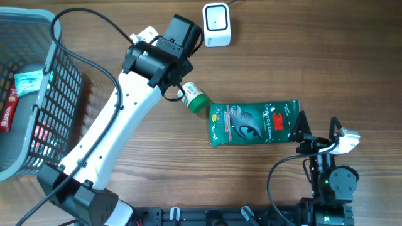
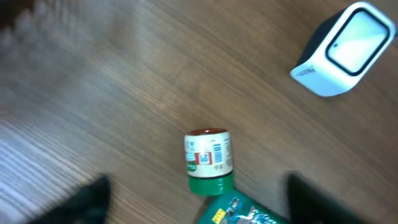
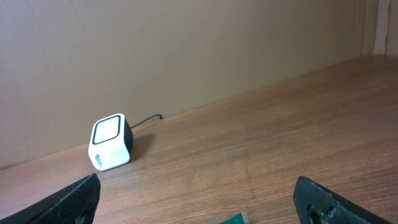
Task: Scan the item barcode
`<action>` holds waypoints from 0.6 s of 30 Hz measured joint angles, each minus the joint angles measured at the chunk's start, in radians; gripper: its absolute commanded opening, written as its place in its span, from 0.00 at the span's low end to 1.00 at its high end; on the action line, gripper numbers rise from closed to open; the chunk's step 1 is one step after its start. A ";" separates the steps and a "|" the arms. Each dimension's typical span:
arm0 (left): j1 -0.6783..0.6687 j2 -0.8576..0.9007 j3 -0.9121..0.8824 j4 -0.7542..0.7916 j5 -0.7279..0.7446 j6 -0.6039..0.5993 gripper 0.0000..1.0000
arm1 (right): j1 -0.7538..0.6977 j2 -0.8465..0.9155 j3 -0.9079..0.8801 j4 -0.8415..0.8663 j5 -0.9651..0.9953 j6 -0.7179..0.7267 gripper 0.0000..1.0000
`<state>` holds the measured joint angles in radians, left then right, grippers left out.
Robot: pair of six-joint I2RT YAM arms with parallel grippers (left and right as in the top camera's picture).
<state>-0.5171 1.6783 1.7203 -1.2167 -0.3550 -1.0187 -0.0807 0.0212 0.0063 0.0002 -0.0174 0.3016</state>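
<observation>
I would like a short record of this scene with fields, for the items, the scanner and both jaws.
scanner: white, standing apart from the items
bottle: green cap, lying on its side, barcode facing up
packet: green, lying flat, beside the bottle's cap
basket: grey, at the left, holds packages
left jaws: open, above the bottle, not gripping it
right jaws: open, empty, near the packet's right end

Shop checkout mock-up: barcode scanner, shopping basket, wooden table.

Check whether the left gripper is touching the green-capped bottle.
Apart. The left wrist view shows bare table between the bottle and both fingers of the left gripper.
</observation>
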 measured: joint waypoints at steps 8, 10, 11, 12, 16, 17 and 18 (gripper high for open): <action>0.000 0.000 0.000 -0.060 0.002 0.000 0.79 | 0.000 0.000 0.000 0.000 0.000 0.000 1.00; 0.000 0.000 0.000 -0.061 0.005 0.000 0.79 | 0.000 0.000 0.000 0.000 0.000 0.000 1.00; 0.000 0.000 0.000 -0.063 0.005 0.000 0.84 | 0.000 0.000 0.000 0.000 0.000 0.000 1.00; 0.000 0.000 0.000 -0.067 0.005 0.000 1.00 | 0.000 0.000 0.000 0.000 0.000 0.000 1.00; 0.000 0.000 0.000 -0.080 0.009 0.001 0.94 | 0.000 0.000 0.000 0.000 0.000 0.000 1.00; 0.000 0.000 0.000 -0.082 0.009 0.001 0.91 | 0.000 0.000 0.000 0.000 0.000 0.000 1.00; 0.000 0.000 0.000 -0.083 0.009 0.003 0.92 | 0.000 0.000 0.000 0.000 0.000 0.000 1.00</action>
<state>-0.5171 1.6783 1.7203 -1.2995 -0.3462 -1.0153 -0.0807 0.0212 0.0063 0.0002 -0.0174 0.3016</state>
